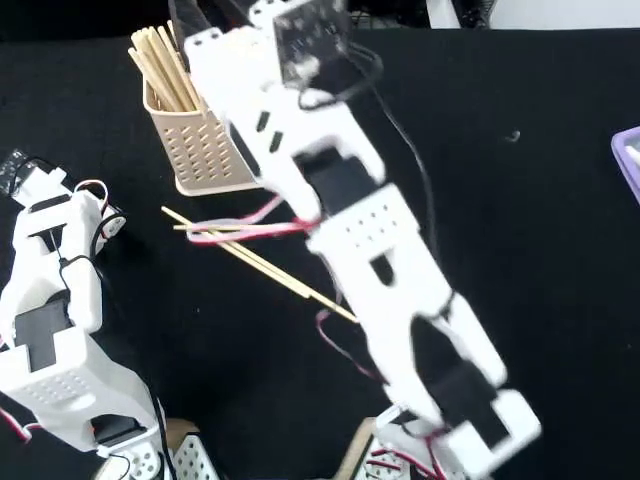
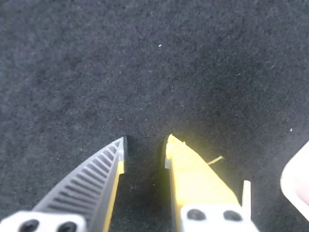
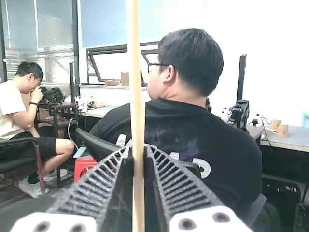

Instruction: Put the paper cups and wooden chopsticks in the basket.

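So the right pincer is clamped on one stick. The stick stands upright between the ribbed fingers and runs well past the tips, with more of it going down behind them. From above, that arm's wrist end hangs just beside the basket, which already has a bundle leaning in it. I'd call this the drop-in step for that stick.

The left pincer is parked low over the black cloth, with its tips apart and nothing between them.

A few loose sticks lie on the cloth back toward the right arm's base from its pincer, partly under the forearm. A pink wire off the arm crosses right over them.

Stuff I'd worry about:

- It's a single pinch on a long thin stick, so it can swivel in the grip. If it tilts before release, the lower end could catch the basket rim or skid off outside.
- The bundle hogs one side of the basket. Coming down onto it could jam the stick or lever one of the others out.
- The basket looks light, so a sideways bump from the wrist could shove or tip it.
- That wire could snag the loose sticks when the arm swings and drag them somewhere awkward.
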Controlling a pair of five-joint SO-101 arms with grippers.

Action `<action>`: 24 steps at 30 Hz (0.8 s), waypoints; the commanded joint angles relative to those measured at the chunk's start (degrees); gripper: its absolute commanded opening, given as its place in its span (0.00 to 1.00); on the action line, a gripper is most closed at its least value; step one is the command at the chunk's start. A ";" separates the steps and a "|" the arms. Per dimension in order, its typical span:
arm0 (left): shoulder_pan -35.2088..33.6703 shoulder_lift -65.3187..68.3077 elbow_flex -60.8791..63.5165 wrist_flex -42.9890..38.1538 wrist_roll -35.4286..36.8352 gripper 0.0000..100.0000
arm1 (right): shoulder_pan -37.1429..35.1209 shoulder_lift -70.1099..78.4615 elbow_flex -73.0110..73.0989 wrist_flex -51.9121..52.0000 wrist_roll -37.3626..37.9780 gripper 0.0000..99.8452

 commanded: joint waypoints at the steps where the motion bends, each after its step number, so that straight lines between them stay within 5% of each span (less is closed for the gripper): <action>1: 1.54 0.00 -0.48 -0.88 0.53 0.15 | 1.23 5.93 -12.35 -1.41 2.46 0.01; 9: 1.54 0.00 -0.48 -0.88 0.53 0.15 | 1.23 22.81 -25.45 -1.23 10.11 0.01; 17: 1.54 0.00 -0.57 -0.88 0.53 0.15 | -0.44 24.57 -21.76 3.96 9.85 0.02; 24: 1.63 0.00 -0.57 -0.97 0.53 0.15 | -0.26 24.31 -22.37 12.31 5.98 0.12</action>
